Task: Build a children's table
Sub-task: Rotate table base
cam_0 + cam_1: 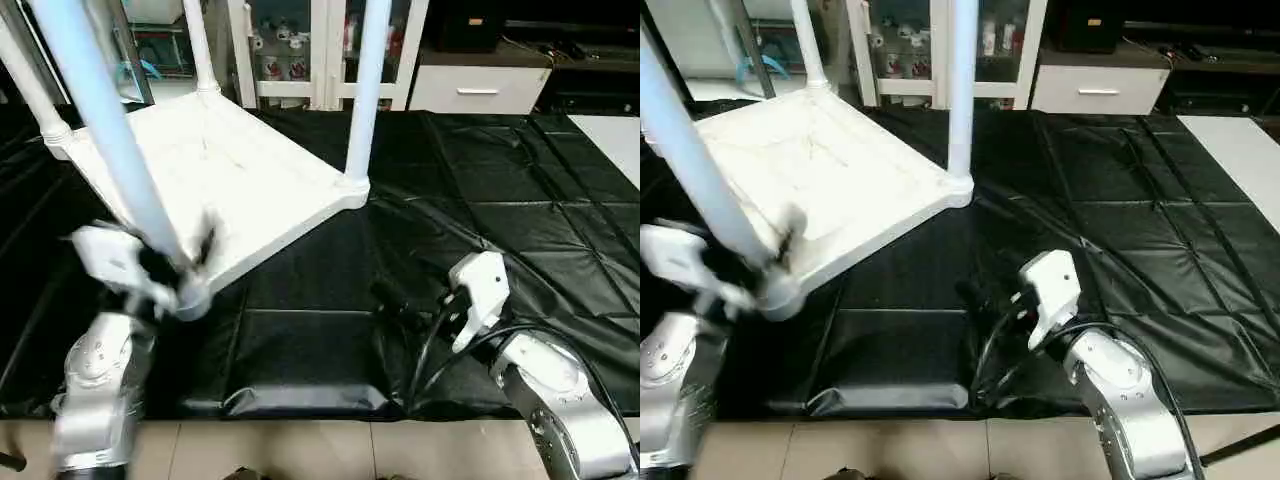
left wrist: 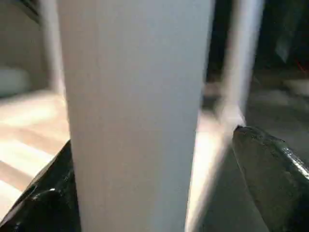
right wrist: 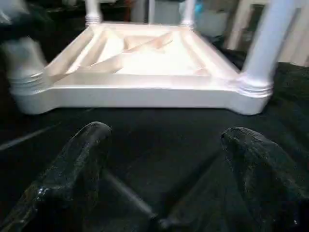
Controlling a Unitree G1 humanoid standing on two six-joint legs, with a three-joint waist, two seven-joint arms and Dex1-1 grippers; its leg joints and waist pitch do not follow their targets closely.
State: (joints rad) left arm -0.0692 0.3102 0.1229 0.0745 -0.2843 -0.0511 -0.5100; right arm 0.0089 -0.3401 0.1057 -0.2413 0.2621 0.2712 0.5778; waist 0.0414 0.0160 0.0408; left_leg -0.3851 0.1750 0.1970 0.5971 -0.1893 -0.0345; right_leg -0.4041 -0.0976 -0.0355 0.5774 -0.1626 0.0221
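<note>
- Left hand [image 1: 170, 262] sits at the base of the near long tapered white plastic tube leg [image 1: 105, 135], black fingers [image 2: 270, 169] spread apart on either side of it; a real clamp can't be confirmed.
- White plastic rectangular children's table top [image 1: 215, 175] lies upside down on the black-covered tabletop [image 1: 500, 190], ribbed underside up, at the robot's left-front.
- All four legs seem to stand in the corner sockets; the near one stands upright like the others.
- That leg's long axis runs up and away from its near corner socket [image 1: 190, 297], passing between the left fingers.
- Right hand [image 3: 164, 159] is empty, fingers apart, low over the tabletop, pointing at the table top's edge, well apart from it.
- Judgement: left arm is far nearer; this leg looks already seated straight.
</note>
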